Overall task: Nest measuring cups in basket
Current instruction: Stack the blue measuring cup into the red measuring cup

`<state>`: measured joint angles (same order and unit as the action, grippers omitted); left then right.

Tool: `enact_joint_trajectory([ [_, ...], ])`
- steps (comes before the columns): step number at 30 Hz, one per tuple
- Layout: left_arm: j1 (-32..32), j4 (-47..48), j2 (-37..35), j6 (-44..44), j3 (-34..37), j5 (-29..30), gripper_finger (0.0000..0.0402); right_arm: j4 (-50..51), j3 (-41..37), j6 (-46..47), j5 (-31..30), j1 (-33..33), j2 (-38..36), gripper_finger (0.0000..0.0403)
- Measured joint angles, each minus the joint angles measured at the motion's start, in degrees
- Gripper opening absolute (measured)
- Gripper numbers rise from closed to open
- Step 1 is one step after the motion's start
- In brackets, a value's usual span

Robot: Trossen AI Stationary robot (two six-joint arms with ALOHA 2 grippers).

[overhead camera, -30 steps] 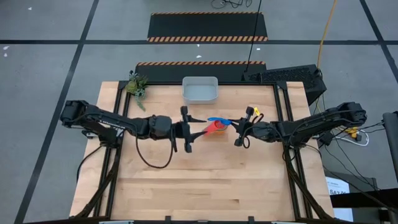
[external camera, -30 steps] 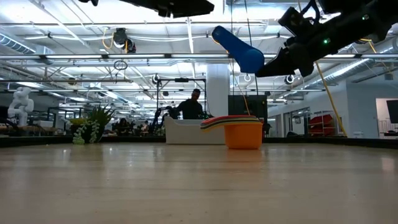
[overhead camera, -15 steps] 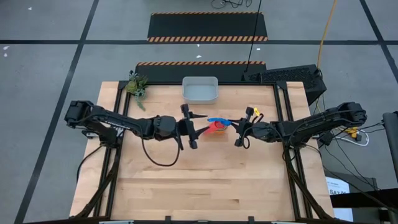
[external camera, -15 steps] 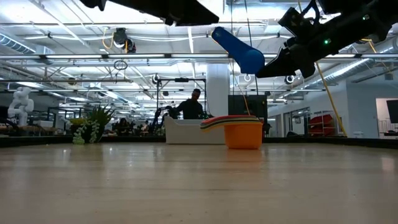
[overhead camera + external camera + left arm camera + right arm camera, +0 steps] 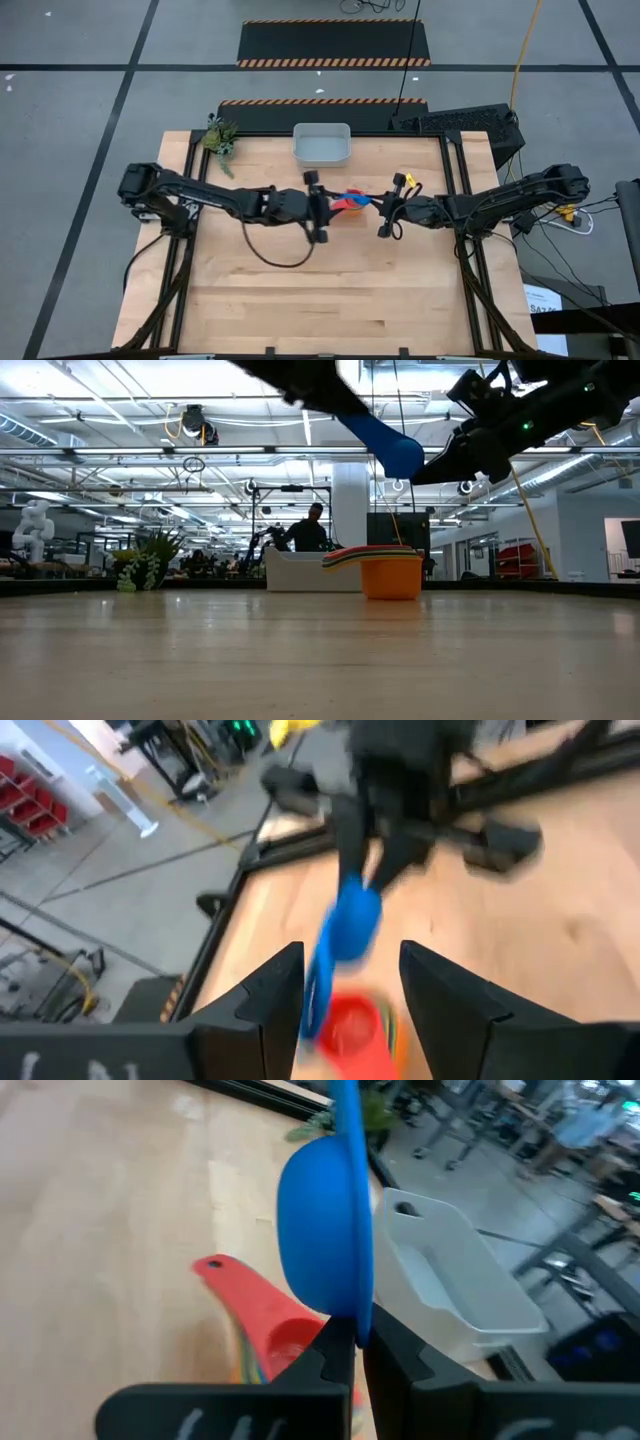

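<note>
A blue measuring cup (image 5: 318, 1230) hangs in the air with my right gripper (image 5: 352, 1342) shut on it, above the table's middle (image 5: 356, 196). Below it, a stack of nested cups (image 5: 390, 575), orange outermost with a red one (image 5: 350, 1025) on top, stands on the table. The pale basket (image 5: 321, 144) rests on its base near the far edge. My left gripper (image 5: 350, 990) is open. It has come level from the table's left, and its fingers stand on either side of the blue cup's handle (image 5: 320, 970), apart from it. My right gripper pinches the blue cup's bowl rim (image 5: 358, 1318) between its two fingers, on the side opposite the handle. The fingers come nearly level from the table's right. The cup is lifted clear and tipped on edge, and its handle (image 5: 358, 418) slants up and away toward the left arm.
A small green plant (image 5: 220, 137) stands at the table's far left corner. A yellow tag (image 5: 408, 183) sits on the right arm's wrist. The wood on the near side of the stack lies bare. A person (image 5: 310, 530) shows in the room beyond the table.
My left gripper has gone toward the table's right edge, closing in on the blue cup until its fingers flank the handle. The right gripper and the blue cup have kept still, and so has the stack.
</note>
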<state>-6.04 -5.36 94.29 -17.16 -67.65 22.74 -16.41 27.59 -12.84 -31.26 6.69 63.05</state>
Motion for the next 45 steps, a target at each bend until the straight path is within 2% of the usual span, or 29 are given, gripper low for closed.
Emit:
enact_joint_trajectory([
  [2,0.1,4.6,1.2,0.6,-1.9,1.4,0.0175,-0.4,0.0,-0.3,0.1,0.0,-0.1,0.0000],
  [7,0.6,8.6,3.0,0.3,-5.7,2.4,0.0174,-0.2,0.1,-0.2,0.0,0.0,-0.1,0.0000],
  [24,0.5,12.1,1.5,-1.9,-6.0,6.1,0.0118,1.7,0.0,1.5,0.0,0.0,0.0,0.0002],
  [29,0.2,13.0,1.5,-1.7,-6.0,9.7,0.0111,1.6,0.0,1.9,0.0,0.0,0.0,0.0003],
  [41,-0.6,11.6,1.5,-2.3,-6.0,10.3,0.0110,1.7,0.0,3.0,0.0,-0.3,0.0,0.0004],
  [45,-0.7,11.6,1.5,-2.5,-6.0,10.3,0.0096,1.7,0.0,3.0,0.0,-0.3,0.0,0.0004],
])
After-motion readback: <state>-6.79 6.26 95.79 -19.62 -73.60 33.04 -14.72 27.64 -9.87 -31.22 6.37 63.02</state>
